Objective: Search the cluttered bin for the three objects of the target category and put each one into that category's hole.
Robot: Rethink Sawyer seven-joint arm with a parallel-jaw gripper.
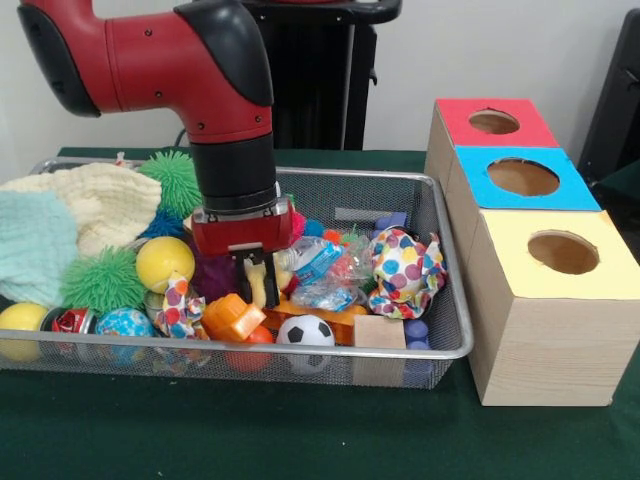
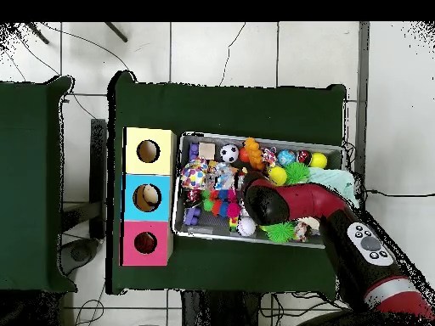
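The wire-mesh bin (image 1: pixel 425 353) sits on the green table, full of toys; it also shows in the overhead view (image 2: pixel 177 222). My gripper (image 1: pixel 261 288) reaches down into the bin's middle, its black fingers open around a small yellow plush toy (image 1: pixel 262 292). In the overhead view the red arm (image 2: pixel 289 202) covers the gripper and this toy. No other plush animal shows clearly. The red-topped box's round hole (image 1: pixel 494 122) is at the far end of the row of boxes right of the bin, and shows in the overhead view (image 2: pixel 145 243).
Blue-topped (image 1: pixel 522 177) and yellow-topped (image 1: pixel 563 252) boxes stand nearer the camera. The bin also holds green spiky balls (image 1: pixel 103 280), a smooth yellow ball (image 1: pixel 165 262), a soccer ball (image 1: pixel 305 330), a polka-dot cloth (image 1: pixel 405 270), an orange toy (image 1: pixel 232 318) and cream (image 1: pixel 100 200) and teal cloths.
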